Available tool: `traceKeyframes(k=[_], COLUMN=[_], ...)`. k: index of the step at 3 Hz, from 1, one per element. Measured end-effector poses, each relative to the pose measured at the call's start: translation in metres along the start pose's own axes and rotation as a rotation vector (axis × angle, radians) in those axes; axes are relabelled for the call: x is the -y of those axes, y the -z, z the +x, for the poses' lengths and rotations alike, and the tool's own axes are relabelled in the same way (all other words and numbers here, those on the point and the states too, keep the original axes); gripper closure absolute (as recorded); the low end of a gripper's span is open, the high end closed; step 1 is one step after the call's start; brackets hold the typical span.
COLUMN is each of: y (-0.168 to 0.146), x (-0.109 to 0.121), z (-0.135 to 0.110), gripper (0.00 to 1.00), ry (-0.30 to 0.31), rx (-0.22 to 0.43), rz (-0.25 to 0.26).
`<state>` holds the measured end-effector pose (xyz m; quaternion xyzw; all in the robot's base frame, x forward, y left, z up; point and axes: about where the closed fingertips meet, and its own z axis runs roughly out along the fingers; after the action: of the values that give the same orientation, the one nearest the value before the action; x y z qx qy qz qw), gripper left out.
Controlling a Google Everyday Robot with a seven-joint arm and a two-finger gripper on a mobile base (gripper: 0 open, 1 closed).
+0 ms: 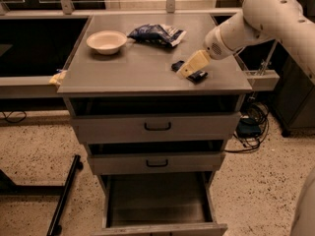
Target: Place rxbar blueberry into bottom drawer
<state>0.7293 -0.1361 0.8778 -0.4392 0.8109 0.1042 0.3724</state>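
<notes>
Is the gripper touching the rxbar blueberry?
Cannot tell: the camera view shows the gripper overlapping the rxbar blueberry on the cabinet top, hiding any gap.

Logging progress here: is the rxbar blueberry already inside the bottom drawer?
No, the rxbar blueberry lies on the cabinet top beneath the gripper, well above the open bottom drawer.

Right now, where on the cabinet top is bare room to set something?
Free: the front-left patch of the cabinet top, between bowl and front edge. Crowded: the right side, with the gripper at the rxbar blueberry, and the bag behind.
</notes>
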Motion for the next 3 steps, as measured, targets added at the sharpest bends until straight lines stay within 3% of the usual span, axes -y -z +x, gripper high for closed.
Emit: traceKeyframes(k=[3], y=[-0.044], x=[0.003], z=[0.018], gripper=[0.0], ry=[-0.088], rx=[-0.034], rz=[-0.04])
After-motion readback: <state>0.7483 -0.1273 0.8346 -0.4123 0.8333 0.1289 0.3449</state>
